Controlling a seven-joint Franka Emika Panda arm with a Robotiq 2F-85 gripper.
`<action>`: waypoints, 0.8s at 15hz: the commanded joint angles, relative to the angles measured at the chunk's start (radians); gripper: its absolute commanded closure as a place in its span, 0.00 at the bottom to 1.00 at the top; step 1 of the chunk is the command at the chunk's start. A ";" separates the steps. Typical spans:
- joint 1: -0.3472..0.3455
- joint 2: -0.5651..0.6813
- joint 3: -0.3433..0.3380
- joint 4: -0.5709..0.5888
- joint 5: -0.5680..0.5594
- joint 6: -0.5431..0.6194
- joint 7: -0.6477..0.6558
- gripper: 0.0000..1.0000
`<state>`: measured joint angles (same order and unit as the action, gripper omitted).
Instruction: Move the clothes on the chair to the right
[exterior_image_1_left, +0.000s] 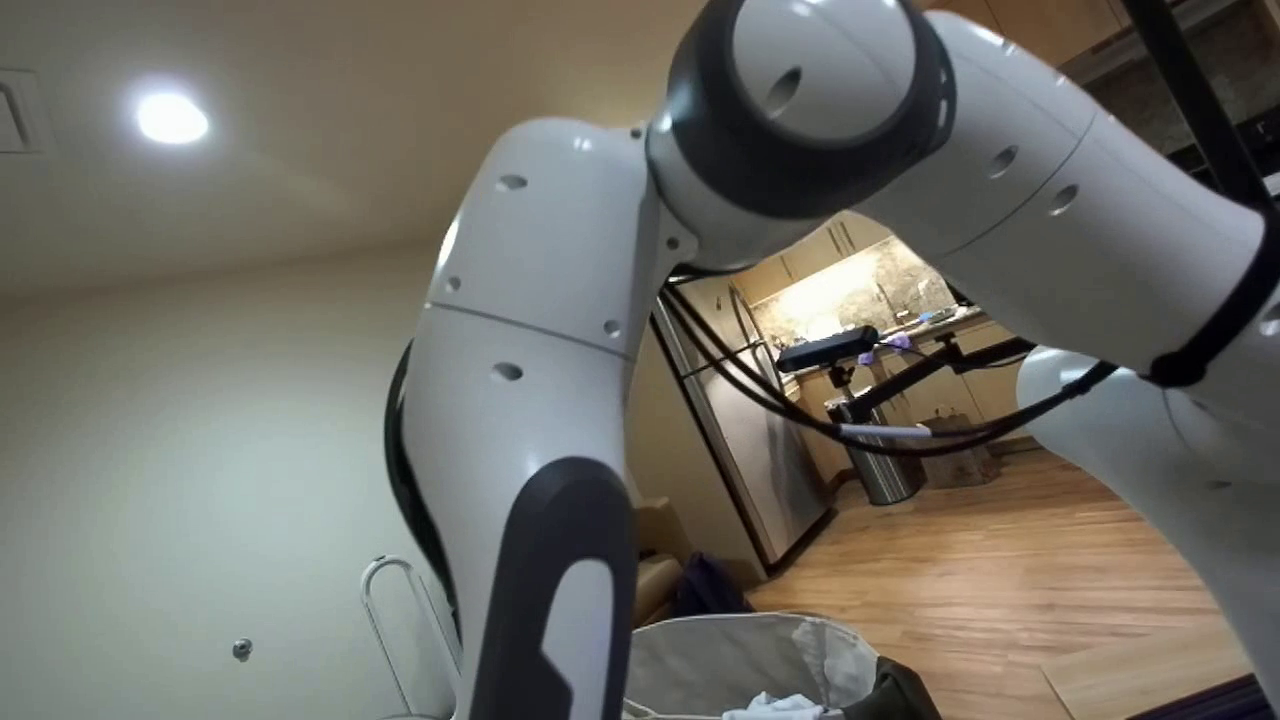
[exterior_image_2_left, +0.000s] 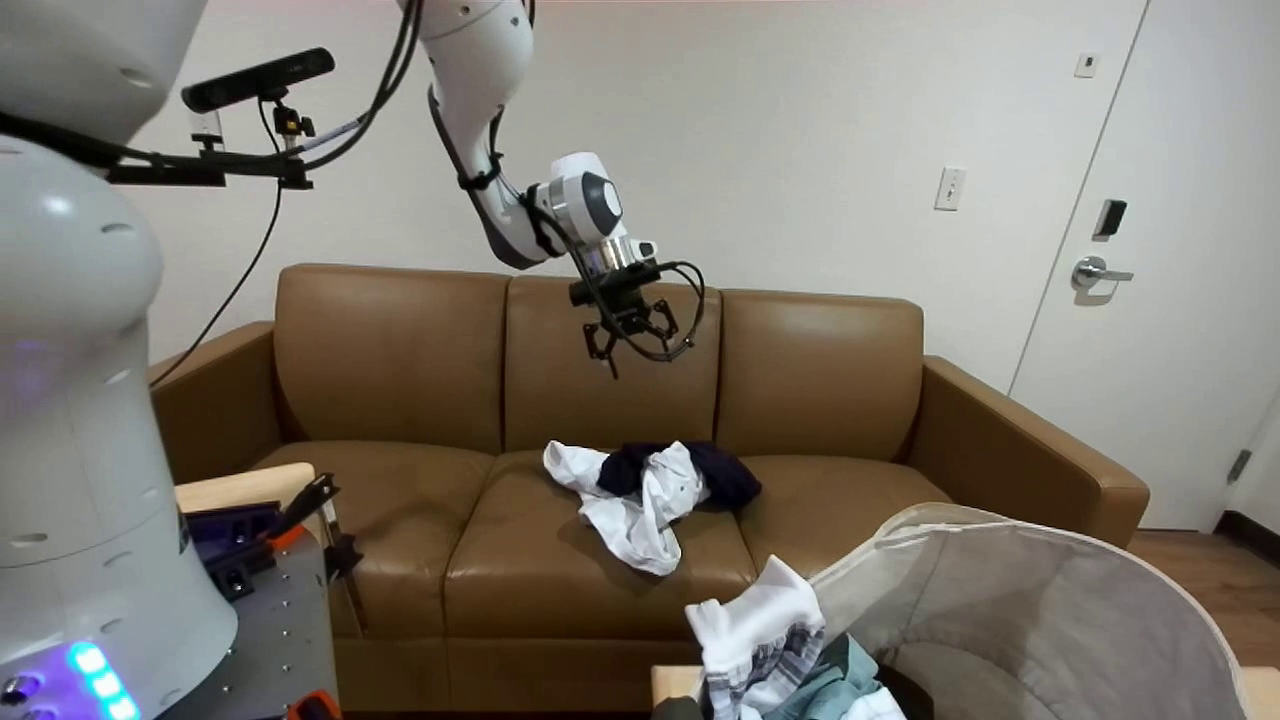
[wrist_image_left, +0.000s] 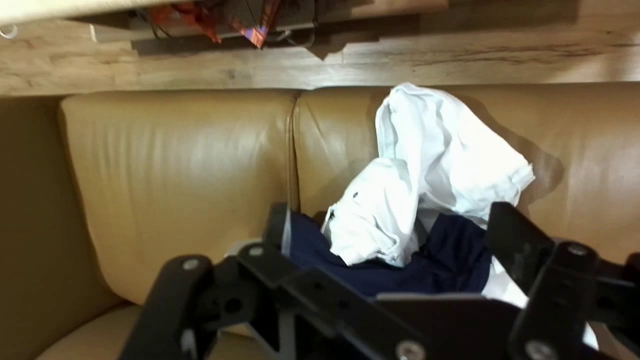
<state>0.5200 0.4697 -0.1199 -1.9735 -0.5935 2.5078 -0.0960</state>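
Wrist view: from left to right, dark cloth (wrist_image_left: 390, 277) then white cloth (wrist_image_left: 442, 165) are seen midway along the sofa (wrist_image_left: 180, 190), framed below the gripper (wrist_image_left: 392, 230), which is spread wide with nothing grasped. A mostly downward move is probably called for.

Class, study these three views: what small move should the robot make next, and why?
I would probably lower the open black hand towards the crumpled white fabric: the fingers stand wide apart, holding nothing, and that fabric lies below with dark navy fabric on the brown leather-look sofa, showing between the fingers in the wrist view.
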 joint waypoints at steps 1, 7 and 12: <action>0.182 -0.196 -0.148 -0.226 -0.133 -0.096 0.270 0.00; 0.130 -0.251 -0.067 -0.293 -0.170 -0.158 0.408 0.00; 0.057 -0.296 -0.020 -0.316 -0.092 -0.155 0.489 0.00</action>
<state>0.7109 0.2221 -0.2556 -2.2728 -0.7260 2.3657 0.3168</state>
